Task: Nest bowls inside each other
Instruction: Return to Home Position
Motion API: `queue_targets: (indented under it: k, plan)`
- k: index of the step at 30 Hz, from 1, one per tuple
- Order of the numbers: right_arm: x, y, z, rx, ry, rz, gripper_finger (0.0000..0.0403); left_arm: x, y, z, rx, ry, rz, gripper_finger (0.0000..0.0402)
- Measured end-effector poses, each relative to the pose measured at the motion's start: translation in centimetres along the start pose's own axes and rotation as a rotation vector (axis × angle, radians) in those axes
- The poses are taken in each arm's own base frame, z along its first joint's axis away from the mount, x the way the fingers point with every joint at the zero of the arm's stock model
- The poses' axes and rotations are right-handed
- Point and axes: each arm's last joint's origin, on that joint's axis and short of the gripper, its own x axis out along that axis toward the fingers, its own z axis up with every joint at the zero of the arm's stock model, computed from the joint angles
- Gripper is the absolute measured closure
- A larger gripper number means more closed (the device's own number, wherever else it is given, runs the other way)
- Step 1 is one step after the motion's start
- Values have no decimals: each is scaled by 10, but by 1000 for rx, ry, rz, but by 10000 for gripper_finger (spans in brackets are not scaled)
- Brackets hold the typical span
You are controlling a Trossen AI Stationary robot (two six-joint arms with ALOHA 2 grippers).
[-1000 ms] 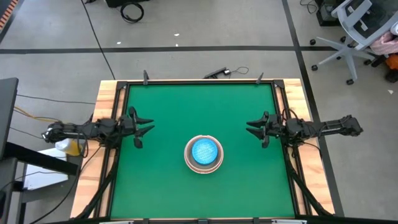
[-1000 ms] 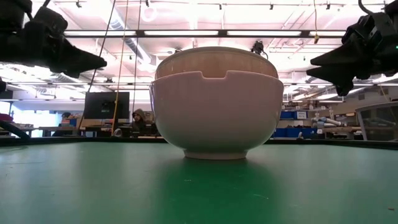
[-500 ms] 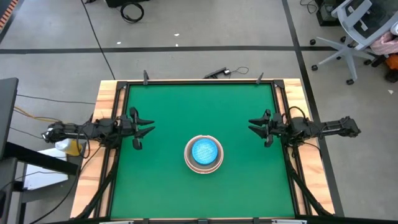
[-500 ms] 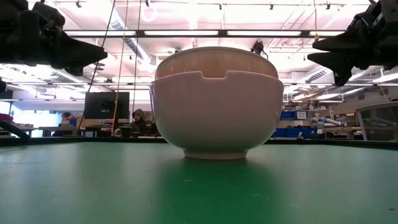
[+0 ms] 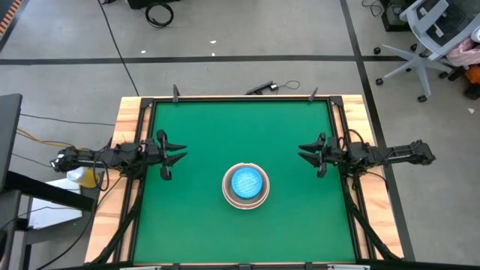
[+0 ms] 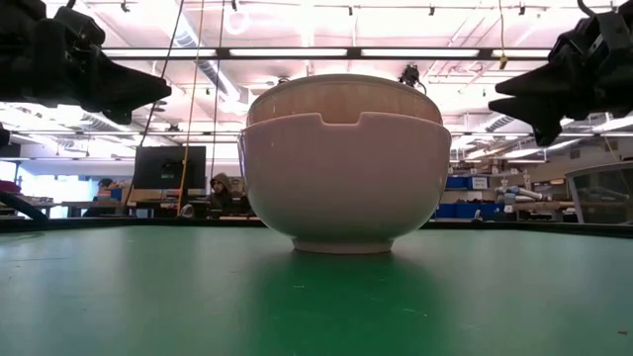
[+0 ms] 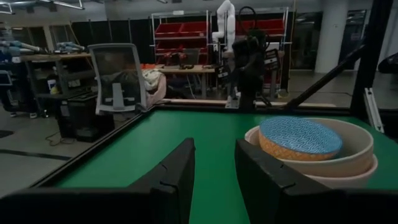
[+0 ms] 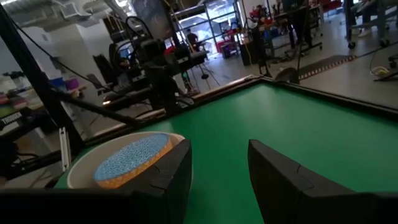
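The nested bowls stand where they stood a second ago, untouched on the green table [image 5: 225, 120], midway between its left and right edges and nearer the front edge than the back one. Three bowls can be told apart, all in one stack. The large white bowl [image 6: 344, 178] is outermost and rests on the mat. Inside it sits the cream bowl [image 7: 364, 148], whose rim rises above the white one's. Inside that is the tan-orange bowl [image 7: 277, 149], which is speckled blue inside. No bowl lies loose elsewhere on the table.

The only change is small. In the low view the right gripper [image 5: 301, 154] hangs slightly lower than half a second ago, while the left gripper [image 5: 183, 151] has barely shifted.

There are two grippers. Each is raised off the table at its own side edge, pointing inward and well apart from the stack. The left one's fingers [image 7: 174, 174] stand a narrow gap apart with nothing between them. The right one's fingers [image 8: 280, 180] are parted somewhat wider and are also empty.
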Motion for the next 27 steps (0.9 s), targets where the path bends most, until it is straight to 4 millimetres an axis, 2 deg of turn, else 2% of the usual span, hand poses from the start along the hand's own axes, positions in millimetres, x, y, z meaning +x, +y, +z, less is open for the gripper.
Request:
queue_targets:
  k: [27]
  plan:
    - [0,1,1,-9,-12,7,241,0,0,0,0,2,4,286]
